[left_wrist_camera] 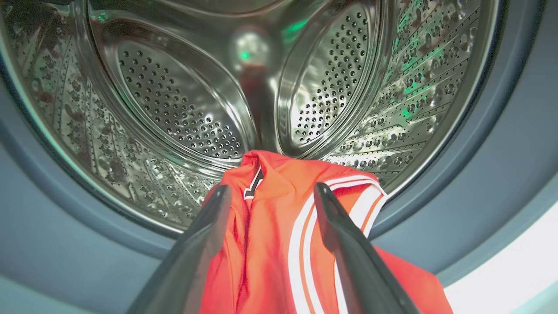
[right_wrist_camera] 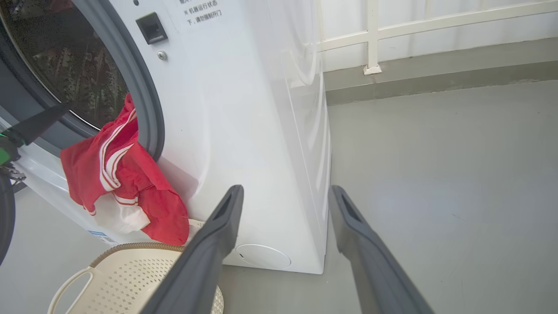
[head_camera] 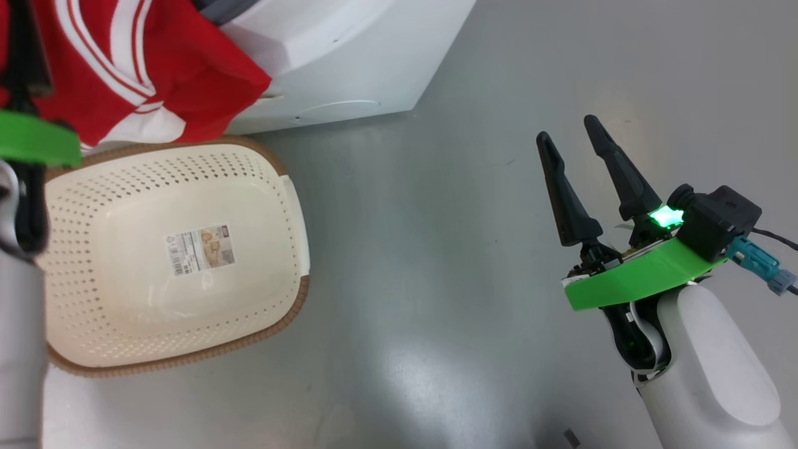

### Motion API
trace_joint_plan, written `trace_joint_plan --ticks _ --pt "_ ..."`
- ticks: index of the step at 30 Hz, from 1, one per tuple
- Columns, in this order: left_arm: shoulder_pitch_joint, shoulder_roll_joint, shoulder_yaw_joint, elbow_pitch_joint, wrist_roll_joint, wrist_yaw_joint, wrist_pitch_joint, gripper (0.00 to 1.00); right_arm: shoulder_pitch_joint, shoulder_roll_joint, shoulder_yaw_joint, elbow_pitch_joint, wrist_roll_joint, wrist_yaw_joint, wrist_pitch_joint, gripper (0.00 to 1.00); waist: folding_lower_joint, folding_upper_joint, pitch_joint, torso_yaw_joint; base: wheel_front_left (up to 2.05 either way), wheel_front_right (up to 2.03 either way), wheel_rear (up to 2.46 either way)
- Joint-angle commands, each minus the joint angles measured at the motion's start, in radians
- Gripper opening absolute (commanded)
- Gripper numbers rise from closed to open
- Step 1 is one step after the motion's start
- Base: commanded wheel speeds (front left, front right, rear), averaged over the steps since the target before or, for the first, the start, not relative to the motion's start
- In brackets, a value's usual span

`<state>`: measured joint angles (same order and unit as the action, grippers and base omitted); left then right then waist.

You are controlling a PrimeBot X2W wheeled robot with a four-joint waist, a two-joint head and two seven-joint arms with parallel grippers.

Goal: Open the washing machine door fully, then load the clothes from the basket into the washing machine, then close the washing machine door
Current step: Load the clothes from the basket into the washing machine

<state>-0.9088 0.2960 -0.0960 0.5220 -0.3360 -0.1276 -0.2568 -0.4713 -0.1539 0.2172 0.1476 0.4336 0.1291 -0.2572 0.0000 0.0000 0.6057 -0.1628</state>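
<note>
Head view: looked steeply down on the cream perforated plastic basket (head_camera: 75, 262).
Left wrist view: very near, faced into the perforated steel drum (left_wrist_camera: 174, 109).
Right wrist view: seemingly low, faced the white boxy washing machine (right_wrist_camera: 244, 131) obliquely.
Shared: red white-striped garment (head_camera: 187, 81), in all three.

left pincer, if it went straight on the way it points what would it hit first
Most likely the red garment, which lies between the fingers of the open left pincer and bunches just past their tips. Beyond that the way looks free until the back wall of the steel drum, though depth is unclear.
</note>
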Motion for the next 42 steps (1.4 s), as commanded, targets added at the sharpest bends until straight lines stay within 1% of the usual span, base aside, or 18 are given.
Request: trace_joint_plan --ticks 1,2,6,13,22,25,28,31,34,42 --pt "0.064 0.036 0.035 -0.068 0.000 -0.003 -0.005 1.00 0.034 -0.001 0.013 -0.022 0.003 0.002 -0.005 1.00 0.0000 0.0000 -0.005 0.011 0.00 0.00 0.00" --pt "0.064 0.036 0.035 -0.068 0.000 -0.003 -0.005 1.00 0.034 -0.001 0.013 -0.022 0.003 0.002 -0.005 1.00 0.0000 0.0000 -0.005 0.011 0.00 0.00 0.00" --pt "0.160 0.027 0.054 -0.157 0.011 -0.003 -0.005 1.00 0.033 -0.004 0.007 -0.023 0.004 0.002 -0.005 1.00 0.0000 0.0000 -0.008 0.021 0.00 0.00 0.00" --pt "0.303 -0.003 0.084 -0.268 0.023 -0.003 -0.005 1.00 0.030 -0.010 0.011 -0.024 0.003 0.002 -0.005 1.00 0.0000 0.0000 -0.018 0.035 0.00 0.00 0.00" --pt "0.476 -0.034 0.158 -0.399 0.053 -0.002 -0.005 1.00 0.034 -0.009 0.008 -0.027 0.007 0.002 -0.005 1.00 0.0000 0.0000 -0.025 0.036 0.00 0.00 0.00" --pt "0.531 -0.053 0.177 -0.434 0.057 -0.002 -0.005 1.00 0.037 -0.010 0.005 -0.027 0.006 0.002 -0.005 1.00 0.0000 0.0000 -0.025 0.038 0.00 0.00 0.00" --pt "0.578 -0.085 0.196 -0.467 0.058 -0.002 -0.005 1.00 0.040 -0.012 0.000 -0.027 0.005 0.002 -0.005 1.00 0.0000 0.0000 -0.026 0.043 0.00 0.00 0.00" --pt "0.614 -0.118 0.206 -0.485 0.056 -0.003 -0.005 1.00 0.042 -0.014 -0.005 -0.028 0.005 0.002 -0.005 1.00 0.0000 0.0000 -0.028 0.048 0.00 0.00 0.00" --pt "0.634 -0.137 0.206 -0.489 0.061 -0.003 -0.005 1.00 0.043 -0.015 -0.005 -0.029 0.003 0.002 -0.005 1.00 0.0000 0.0000 -0.031 0.052 0.00 0.00 0.00" --pt "0.639 -0.149 0.199 -0.484 0.061 -0.003 -0.005 1.00 0.042 -0.019 -0.001 -0.028 0.005 0.002 -0.005 1.00 0.0000 0.0000 -0.036 0.057 0.00 0.00 0.00"
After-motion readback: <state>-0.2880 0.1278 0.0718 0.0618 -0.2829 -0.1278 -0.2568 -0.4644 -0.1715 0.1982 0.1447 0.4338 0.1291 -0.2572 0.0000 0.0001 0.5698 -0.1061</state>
